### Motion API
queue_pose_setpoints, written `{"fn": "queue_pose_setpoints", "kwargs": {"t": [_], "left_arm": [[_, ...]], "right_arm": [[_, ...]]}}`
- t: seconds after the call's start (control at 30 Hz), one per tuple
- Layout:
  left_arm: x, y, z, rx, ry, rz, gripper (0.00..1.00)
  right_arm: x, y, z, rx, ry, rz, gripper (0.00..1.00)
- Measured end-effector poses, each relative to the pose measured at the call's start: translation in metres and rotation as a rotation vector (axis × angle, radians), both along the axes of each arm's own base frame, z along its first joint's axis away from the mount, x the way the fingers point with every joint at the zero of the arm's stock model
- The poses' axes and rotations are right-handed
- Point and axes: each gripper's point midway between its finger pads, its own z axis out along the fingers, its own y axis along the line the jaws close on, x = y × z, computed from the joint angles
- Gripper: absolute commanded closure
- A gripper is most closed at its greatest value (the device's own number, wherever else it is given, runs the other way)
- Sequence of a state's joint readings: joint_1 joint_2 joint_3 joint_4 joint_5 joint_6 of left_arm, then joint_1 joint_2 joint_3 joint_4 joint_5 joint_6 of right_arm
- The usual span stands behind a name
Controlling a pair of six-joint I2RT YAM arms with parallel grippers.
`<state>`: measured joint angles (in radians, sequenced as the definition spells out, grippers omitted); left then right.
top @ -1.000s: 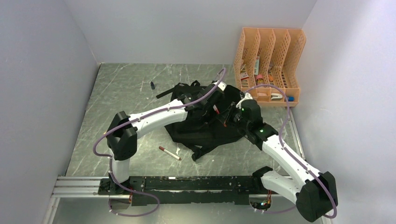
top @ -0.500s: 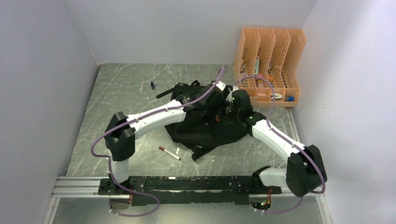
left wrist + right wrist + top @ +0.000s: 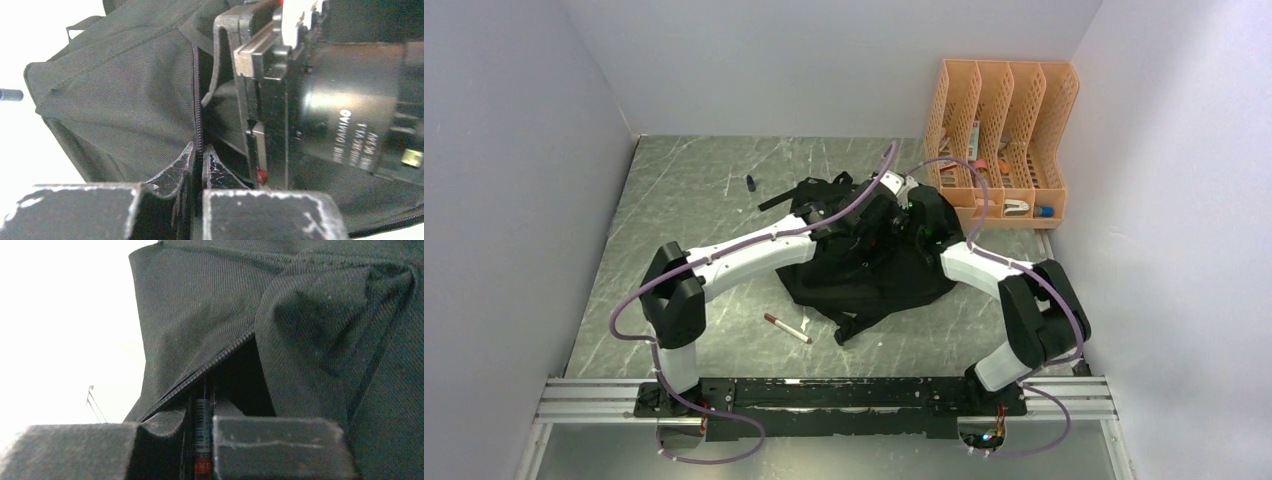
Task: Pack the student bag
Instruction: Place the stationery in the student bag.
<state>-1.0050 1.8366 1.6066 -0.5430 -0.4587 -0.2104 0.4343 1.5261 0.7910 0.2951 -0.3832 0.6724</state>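
While it lies crumpled at mid-tabletop point(image 3: 694, 200), the bag point(image 3: 864, 280) shows soft black fabric, straps trailing at its far-left and near edges, and a zip edge pinched shut in the left end effector point(image 3: 201, 157). Against a second ago, the right arm has folded back and its end effector point(image 3: 200, 412), clamped on a barcoded pen point(image 3: 202, 427), has come from the bag's right side to the opening. Long axis runs roughly near-left to far-right, with the opening towards the organiser point(image 3: 1004, 110).
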Motion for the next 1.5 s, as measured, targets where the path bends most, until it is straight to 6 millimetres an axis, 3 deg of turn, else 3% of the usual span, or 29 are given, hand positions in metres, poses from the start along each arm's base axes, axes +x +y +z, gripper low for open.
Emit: {"fn": "queue_pose_setpoints", "kwargs": {"t": [0.1,0.27,0.4,0.53,0.77,0.87,0.97,1.13,1.3,1.4,1.5], "left_arm": [[0.000,0.000,0.002,-0.006,0.000,0.003,0.95],[-0.001,0.002,0.002,-0.008,-0.001,0.005,0.95],[0.000,0.003,0.003,-0.004,-0.003,0.011,0.95],[0.000,0.004,0.004,-0.004,-0.005,0.013,0.95],[0.000,0.004,0.004,-0.006,-0.008,0.015,0.95],[0.000,0.005,0.004,-0.006,-0.009,0.015,0.85],[0.000,0.004,0.004,-0.007,-0.007,0.013,0.68],[0.000,0.002,0.005,-0.015,-0.010,0.009,0.59],[0.008,0.006,0.009,-0.043,0.001,0.013,0.52],[0.021,0.018,0.019,-0.091,0.012,0.030,0.49],[0.050,0.051,0.036,-0.159,0.003,0.101,0.45]], "right_arm": [[0.007,0.006,-0.003,0.030,-0.013,0.008,0.99],[0.008,0.016,-0.010,0.060,-0.007,0.035,0.69],[0.006,0.018,-0.014,0.068,-0.001,0.045,0.57],[0.004,0.015,-0.016,0.046,0.000,0.040,0.55],[0.003,-0.005,0.007,-0.034,-0.062,-0.030,0.55],[0.003,-0.022,0.028,-0.068,-0.114,-0.106,0.56],[0.000,-0.036,0.048,-0.079,-0.168,-0.168,0.56],[-0.011,-0.063,0.073,-0.088,-0.252,-0.274,0.56],[-0.020,-0.083,0.079,-0.117,-0.294,-0.344,0.56],[-0.020,-0.089,0.081,-0.128,-0.309,-0.364,0.56],[-0.020,-0.090,0.080,-0.136,-0.310,-0.368,0.55]]}}
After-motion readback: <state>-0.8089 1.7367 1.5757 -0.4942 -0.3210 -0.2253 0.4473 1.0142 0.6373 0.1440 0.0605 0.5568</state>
